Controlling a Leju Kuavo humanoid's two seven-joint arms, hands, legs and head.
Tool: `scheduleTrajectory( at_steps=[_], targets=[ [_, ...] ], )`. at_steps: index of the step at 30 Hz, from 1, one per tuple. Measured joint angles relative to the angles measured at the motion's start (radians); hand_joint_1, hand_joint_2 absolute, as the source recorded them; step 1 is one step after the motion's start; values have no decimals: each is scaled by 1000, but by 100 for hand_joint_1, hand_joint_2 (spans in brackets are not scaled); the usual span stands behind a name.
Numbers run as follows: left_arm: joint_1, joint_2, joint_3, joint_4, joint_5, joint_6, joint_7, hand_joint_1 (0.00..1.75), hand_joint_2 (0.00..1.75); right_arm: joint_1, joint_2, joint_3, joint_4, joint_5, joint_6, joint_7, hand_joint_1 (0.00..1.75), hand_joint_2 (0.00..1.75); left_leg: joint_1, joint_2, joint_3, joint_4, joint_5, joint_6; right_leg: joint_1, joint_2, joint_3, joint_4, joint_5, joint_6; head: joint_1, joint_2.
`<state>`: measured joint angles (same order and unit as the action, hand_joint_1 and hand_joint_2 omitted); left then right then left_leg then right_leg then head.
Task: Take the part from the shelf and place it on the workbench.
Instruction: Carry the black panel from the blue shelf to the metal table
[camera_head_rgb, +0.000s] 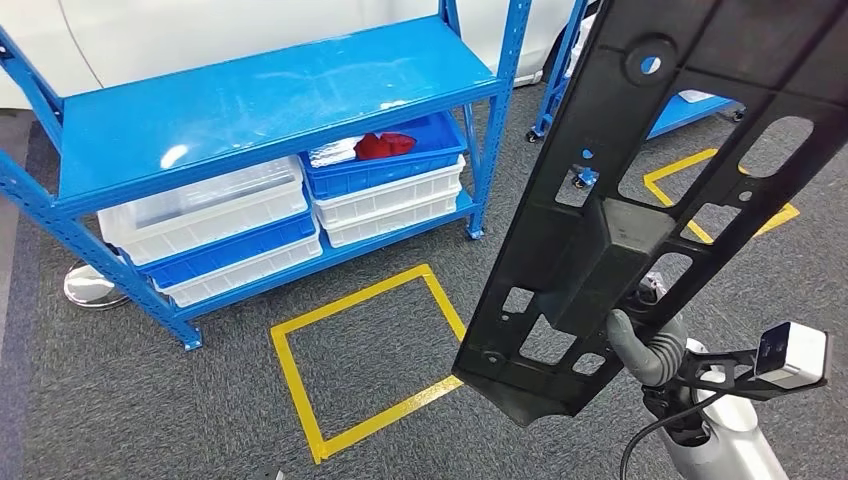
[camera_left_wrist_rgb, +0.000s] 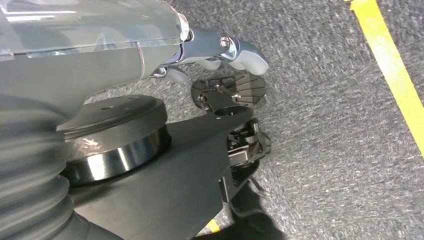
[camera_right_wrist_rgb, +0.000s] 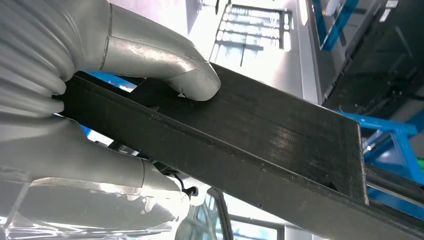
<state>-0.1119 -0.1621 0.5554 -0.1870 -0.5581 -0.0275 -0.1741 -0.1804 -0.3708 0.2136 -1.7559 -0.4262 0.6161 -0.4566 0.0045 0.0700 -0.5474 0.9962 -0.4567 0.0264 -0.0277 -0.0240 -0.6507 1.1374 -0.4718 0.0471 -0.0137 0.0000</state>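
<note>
- The right hand (camera_head_rgb: 648, 345) grips a long black part (camera_head_rgb: 640, 190), holding it up off the floor; the part slants across the right of the head view, its lower end near the hand and its upper end running out at the top edge.
- In the right wrist view the grey thumb (camera_right_wrist_rgb: 165, 65) presses on the part's flat face (the fingers beneath are mostly hidden by it).
- The left hand (camera_left_wrist_rgb: 220, 55) hangs above the grey carpet (camera_left_wrist_rgb: 325, 100); its fingers are released.
- The blue shelf (camera_head_rgb: 260, 100) stands well apart from the part, across the floor, with white bins (camera_head_rgb: 200, 215) and a blue bin (camera_head_rgb: 385, 170) holding something red (camera_head_rgb: 385, 145) on its lower level.
- A yellow taped square (camera_head_rgb: 370, 360) marks the carpet between shelf and robot.
</note>
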Motion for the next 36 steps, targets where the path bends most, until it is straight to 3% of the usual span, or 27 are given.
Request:
scheduleTrajectory(
  at_steps=[2,3,6,8,10,12,13,14,15,17,19,21,23,25,27,28,29,31,33,34,36],
  targets=[
    [-2,0,0,0,0,0,-1,0,175,-6,1,-1,0,0,3,0,175,175,-5,18,0,6,-4,-10,6,-43,59,-102,27,-13,0,0],
    [-2,0,0,0,0,1,-2,0,175,-10,3,-1,0,1,5,0,175,175,-7,26,0,7,-5,-15,9,-54,64,-117,25,-21,0,0],
    [-3,0,0,0,1,1,-4,0,175,-17,6,-3,1,1,12,0,175,175,-7,45,2,7,-7,-34,12,-30,55,-120,32,-43,0,0],
    [-3,0,0,0,2,1,-6,0,175,-21,8,-6,1,1,15,1,175,175,-3,11,-11,42,-37,-44,8,-9,53,-128,41,-58,0,0],
    [0,0,0,0,3,2,-6,0,175,-27,15,-6,1,1,15,1,175,175,0,-40,-58,153,-103,-49,8,14,48,-131,48,-68,0,0],
    [4,0,0,0,3,3,-6,0,175,-27,21,-6,2,1,16,1,175,175,1,-58,-113,276,-150,-50,13,41,42,-130,53,-72,0,0],
    [6,0,0,0,3,3,-6,0,175,-26,23,-6,2,1,16,1,175,175,0,-60,-122,295,-148,-48,15,56,39,-129,55,-73,0,0],
    [6,0,0,0,3,3,-6,0,175,-26,24,-6,3,2,15,2,175,175,0,-64,-111,271,-124,-45,16,71,38,-127,56,-72,0,0],
    [6,0,0,0,3,3,-6,0,175,-26,25,-6,3,2,15,2,175,175,0,-73,-82,210,-88,-39,18,85,37,-126,57,-71,0,0],
    [6,1,0,0,3,4,-6,0,175,-27,26,-6,3,2,16,2,175,175,0,-123,-17,69,-31,-24,18,109,35,-123,61,-65,0,0],
    [4,2,0,0,3,4,-6,0,175,-27,27,-6,3,2,16,2,175,175,-2,-152,8,9,-17,-17,12,130,27,-123,67,-54,0,0],
    [2,1,1,0,3,4,-6,0,175,-26,28,-8,3,2,16,2,175,175,-3,-132,10,0,-10,-14,9,148,21,-127,74,-39,0,0],
    [1,0,1,0,4,4,-6,0,175,-26,28,-10,3,2,16,1,175,175,2,-108,14,-14,2,-4,12,115,9,-108,60,-29,0,0],
    [2,-1,1,0,4,4,-7,0,175,-27,29,-12,3,2,16,1,175,175,4,-80,15,-23,8,2,12,55,-36,-11,0,-20,0,0],
    [5,-2,1,0,4,4,-7,0,175,-27,30,-12,4,2,16,1,175,175,4,-52,11,-22,8,3,6,35,-96,122,-59,-9,0,0],
    [6,-2,1,0,4,4,-7,0,175,-26,30,-12,5,2,16,1,175,175,4,-38,10,-22,8,2,2,31,-108,154,-66,-4,0,0],
    [6,-2,1,0,4,4,-7,0,175,-26,30,-12,6,2,16,2,175,175,5,-24,9,-20,7,0,-1,27,-100,145,-53,0,0,0],
    [4,-2,1,0,4,4,-7,0,175,-27,30,-12,6,3,16,2,175,175,6,0,9,-13,1,-7,-5,2,-26,19,5,4,0,0],
    [2,-2,1,0,4,4,-7,0,175,-30,31,-12,7,4,19,2,175,175,2,18,9,-4,-8,-19,0,-30,38,-96,38,-6,0,0],
    [1,-2,1,0,5,4,-7,0,175,-31,31,-13,7,6,20,2,175,175,0,25,9,-1,-11,-25,4,-36,48,-118,39,-14,0,0],
    [0,-2,2,0,5,4,-6,0,175,-31,33,-13,7,10,22,4,175,175,-2,42,13,-1,-14,-37,8,-18,44,-119,38,-31,0,0]
  ],
)
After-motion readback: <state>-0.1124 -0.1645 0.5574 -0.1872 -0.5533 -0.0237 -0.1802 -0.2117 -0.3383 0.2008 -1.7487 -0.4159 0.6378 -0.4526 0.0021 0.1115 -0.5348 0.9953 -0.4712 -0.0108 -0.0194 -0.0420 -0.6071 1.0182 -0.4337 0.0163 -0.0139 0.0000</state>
